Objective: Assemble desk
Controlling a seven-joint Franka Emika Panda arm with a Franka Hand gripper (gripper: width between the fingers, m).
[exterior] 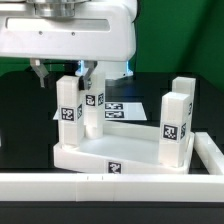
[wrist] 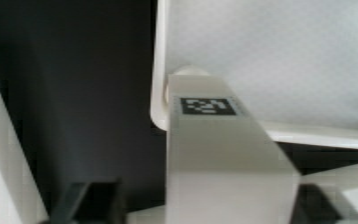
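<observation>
While upright, leg (exterior: 68,112) stands between the end effector (exterior: 62,74) fingers.

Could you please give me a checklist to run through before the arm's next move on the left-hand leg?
1. Gripper centred over the tagged white block leg at the exterior view's left: ok.
2. Jaws apart, one on either side of that leg: ok.
3. Fingers touching the leg: cannot tell.
4. Leg upright on the white plastic rimmed tray-like desk top: ok.
5. Leg fully seated in its corner socket: cannot tell.
6. Neighbouring white leg clear of the nearer finger: cannot tell.
</observation>
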